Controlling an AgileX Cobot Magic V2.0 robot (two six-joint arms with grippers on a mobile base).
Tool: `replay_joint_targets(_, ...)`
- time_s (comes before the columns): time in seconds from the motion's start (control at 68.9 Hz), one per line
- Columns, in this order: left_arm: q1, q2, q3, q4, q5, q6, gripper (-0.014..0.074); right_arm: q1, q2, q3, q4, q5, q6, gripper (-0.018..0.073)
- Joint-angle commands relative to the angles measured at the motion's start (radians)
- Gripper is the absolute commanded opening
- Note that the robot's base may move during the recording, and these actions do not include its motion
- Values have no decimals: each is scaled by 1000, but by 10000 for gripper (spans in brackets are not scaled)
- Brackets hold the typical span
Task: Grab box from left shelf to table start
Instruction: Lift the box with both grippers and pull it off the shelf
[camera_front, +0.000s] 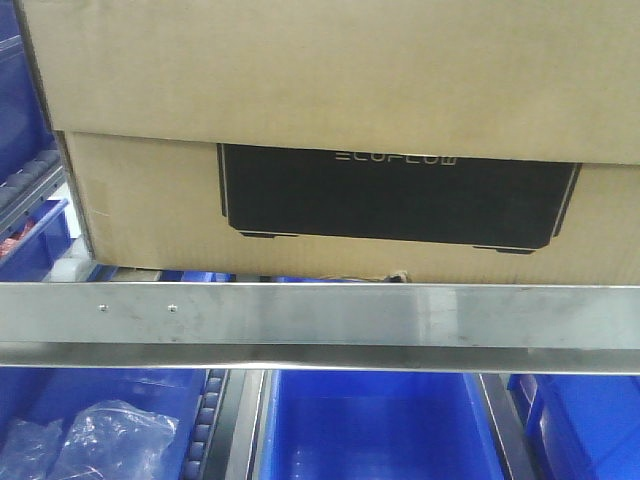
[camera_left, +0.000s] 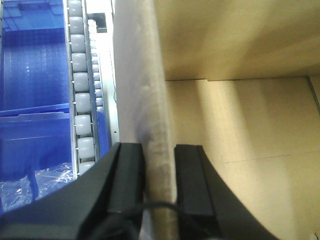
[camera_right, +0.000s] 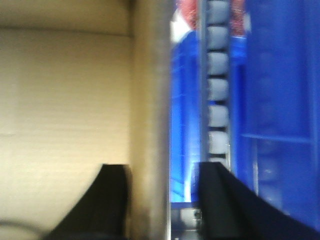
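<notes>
The left gripper (camera_left: 160, 150) pinches a wall of the box (camera_front: 300, 80) at the left shelf (camera_front: 320, 315); the right gripper (camera_right: 161, 167) straddles another, jaws apart.

Front view: blocked across upper frame by box (camera_front: 330, 90); barred just below by shelf rail (camera_front: 320, 315), only a thin slit between.

Left wrist view: no slack at left gripper (camera_left: 160, 147), fingers (camera_left: 127, 175) tight on both faces of box wall. Narrow lane left of wall, then roller track (camera_left: 80, 100) and blue bin (camera_left: 32, 75).

Right wrist view: open gap at right gripper (camera_right: 161, 167) between wall and right-side finger (camera_right: 215, 200). Hemmed further right by rollers (camera_right: 217, 85) and bin wall (camera_right: 280, 100).
</notes>
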Motion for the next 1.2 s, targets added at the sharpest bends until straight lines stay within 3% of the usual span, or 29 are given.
replay_joint_targets(0.0, -11, -35, -31, -103, -27, -1, -97, -1, -40, -38, 3, -61, 11, 43)
replay_joint_targets(0.247, -11, -39, -31, -106, -19, -1, -97, -1, -59, -38, 2, -49, 11, 55)
replay_joint_targets(0.479, -49, -97, -31, -104, 26, -4, -97, -1, -165, -38, 2, 9, 11, 57)
replay_joint_targets(0.609, -80, -148, -31, -83, 48, -63, -97, -1, -239, -38, 2, 9, 10, 57)
replay_joint_targets(0.726, -118, -193, -31, 10, 99, -148, -97, 0, -285, -37, 3, 32, 10, 57)
replay_joint_targets(0.929, -215, -264, -2, 269, 198, -318, -97, 19, -362, 30, 27, 60, 10, 57)
replay_joint_targets(1.19, -255, -381, 161, 296, 160, -373, -97, 99, -535, 282, 56, -9, 11, 57)
